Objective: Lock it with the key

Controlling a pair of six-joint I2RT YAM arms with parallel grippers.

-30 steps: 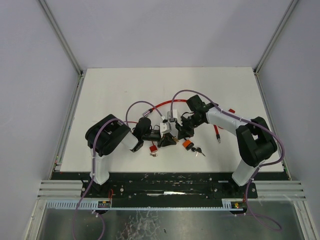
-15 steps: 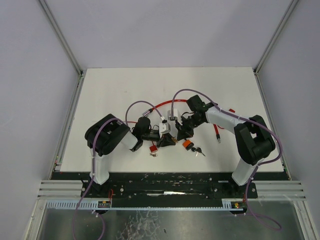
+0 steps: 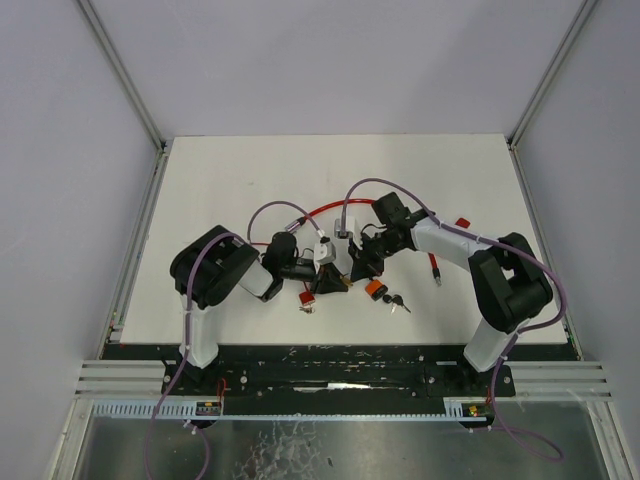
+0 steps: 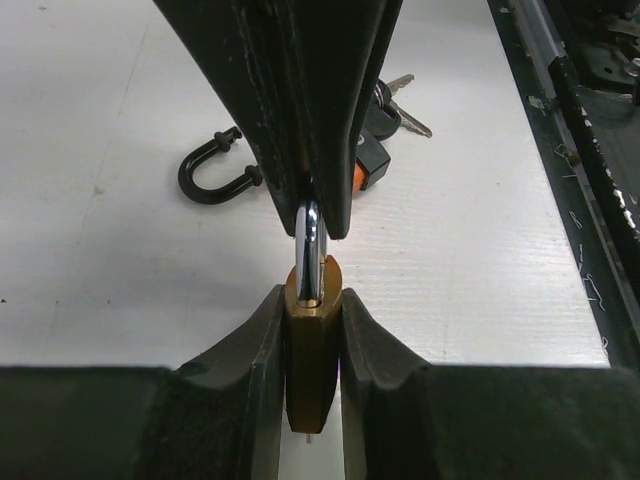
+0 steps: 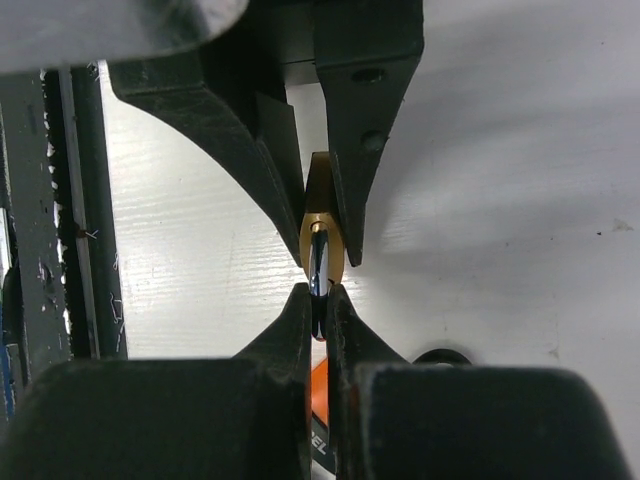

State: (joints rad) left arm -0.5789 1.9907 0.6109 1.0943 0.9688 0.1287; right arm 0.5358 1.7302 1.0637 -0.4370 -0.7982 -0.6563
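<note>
Padlock handling is under way, and the key stage is judged not started. At the left, the left gripper (image 4: 312, 297) is seen clenched on the brass padlock (image 4: 312, 360), with its body squeezed flat between the two pads. The lock is held just above the table (image 3: 230, 190), around the middle of its width and nearer the near edge than the far one. A small red item (image 3: 308, 297) is seen lying on the table just on the near side of the left gripper; what it is cannot be told. A loose black U-shaped shackle (image 4: 213, 170) is seen on the table beyond the held lock.

The padlock's steel shackle (image 4: 309, 235) is pointed away from the left gripper and is pinched edge-on by the right gripper (image 5: 318, 295), whose jaws are closed tight on it. Whether the shackle is seated fully in the body cannot be told.

Further right, toward the near edge, a bunch of keys (image 3: 397, 301) is seen lying beside an orange padlock body, apart from both grippers and not held.

Done so far, as judged: the lock is secured by body and shackle. Left to do: the shackle is to be released by one gripper, a key picked up, inserted in the keyway and turned. The keyway is not shown clearly.
</note>
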